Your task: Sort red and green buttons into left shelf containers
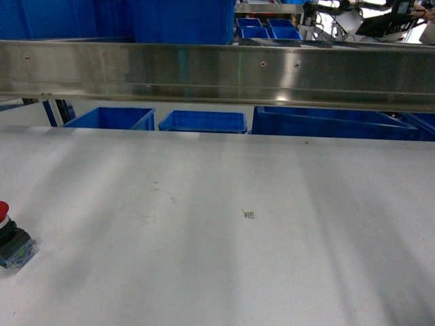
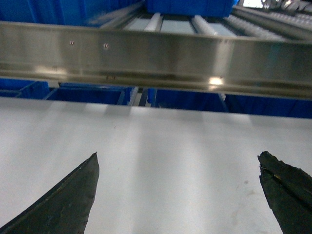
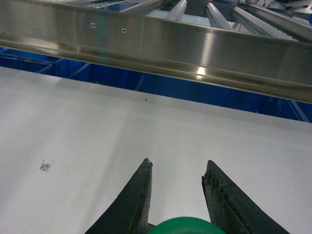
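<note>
Although no button is seen in any container, sorting appears barely under way: a red button [image 1: 12, 239] lies on the white table [image 1: 224, 244] at the head view's far left edge, untouched, and the blue bins [image 1: 202, 121] beyond the steel rail [image 1: 217, 71] show no contents from here. The right gripper [image 3: 176, 181] has its jaws drawn fairly near each other, with a green button [image 3: 187, 226], seen only as a domed cap, set between their bases at the bottom of the right wrist view; by appearance they are grasping it, though contact itself is hidden. The left gripper [image 2: 178, 163] has its jaws spread wide and released, holding nothing above bare table. Both buttons remain to be delivered.
</note>
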### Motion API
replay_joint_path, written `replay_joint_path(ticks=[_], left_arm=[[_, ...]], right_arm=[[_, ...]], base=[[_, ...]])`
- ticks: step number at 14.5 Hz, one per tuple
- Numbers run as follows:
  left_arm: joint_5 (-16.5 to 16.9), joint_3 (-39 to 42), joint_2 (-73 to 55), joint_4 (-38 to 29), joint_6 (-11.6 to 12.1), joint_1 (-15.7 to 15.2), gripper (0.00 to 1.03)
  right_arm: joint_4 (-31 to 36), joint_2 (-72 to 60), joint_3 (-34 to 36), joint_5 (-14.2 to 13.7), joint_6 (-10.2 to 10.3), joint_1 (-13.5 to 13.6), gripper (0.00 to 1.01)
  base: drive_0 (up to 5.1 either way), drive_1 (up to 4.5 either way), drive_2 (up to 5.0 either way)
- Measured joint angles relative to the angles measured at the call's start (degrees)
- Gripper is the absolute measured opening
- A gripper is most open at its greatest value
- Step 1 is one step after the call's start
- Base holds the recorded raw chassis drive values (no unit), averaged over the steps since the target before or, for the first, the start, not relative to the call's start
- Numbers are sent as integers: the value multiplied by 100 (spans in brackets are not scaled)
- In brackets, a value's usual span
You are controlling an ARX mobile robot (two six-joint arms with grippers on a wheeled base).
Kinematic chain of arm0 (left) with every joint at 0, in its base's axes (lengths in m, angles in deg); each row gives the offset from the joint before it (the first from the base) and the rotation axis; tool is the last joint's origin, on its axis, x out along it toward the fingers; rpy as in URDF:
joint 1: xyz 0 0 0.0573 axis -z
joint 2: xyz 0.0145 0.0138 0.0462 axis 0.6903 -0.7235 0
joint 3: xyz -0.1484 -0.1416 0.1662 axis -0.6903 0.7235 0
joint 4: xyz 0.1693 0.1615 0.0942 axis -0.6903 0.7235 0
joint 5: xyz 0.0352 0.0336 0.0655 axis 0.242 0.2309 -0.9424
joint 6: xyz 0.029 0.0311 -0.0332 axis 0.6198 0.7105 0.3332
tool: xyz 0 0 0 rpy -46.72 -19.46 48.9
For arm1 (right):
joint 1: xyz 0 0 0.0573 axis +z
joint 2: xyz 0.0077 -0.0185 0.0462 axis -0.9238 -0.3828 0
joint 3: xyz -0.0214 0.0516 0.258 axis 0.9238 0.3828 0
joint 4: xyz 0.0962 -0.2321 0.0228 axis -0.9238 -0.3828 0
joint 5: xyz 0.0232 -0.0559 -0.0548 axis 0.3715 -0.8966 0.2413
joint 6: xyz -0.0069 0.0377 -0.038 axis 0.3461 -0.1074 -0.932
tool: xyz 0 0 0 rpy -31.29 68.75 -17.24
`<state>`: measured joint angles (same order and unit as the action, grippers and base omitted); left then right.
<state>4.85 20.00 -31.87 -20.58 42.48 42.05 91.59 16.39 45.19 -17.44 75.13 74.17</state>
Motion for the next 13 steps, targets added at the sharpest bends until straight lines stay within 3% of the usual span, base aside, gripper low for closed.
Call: replay_joint_path(ticks=[3, 9, 13], left_arm=[[-201, 247, -686, -404, 304, 0, 98], [-435, 717, -1062, -538, 826, 33, 98], [-103, 977, -1709, -800, 901, 37, 98]], right_arm=[[-11, -35, 0, 2, 0, 0, 30], [-9, -35, 0, 2, 2, 0, 30], [-9, -35, 0, 2, 2, 0, 30]], base=[[0, 0, 0], [0, 0, 0], [0, 0, 0]])
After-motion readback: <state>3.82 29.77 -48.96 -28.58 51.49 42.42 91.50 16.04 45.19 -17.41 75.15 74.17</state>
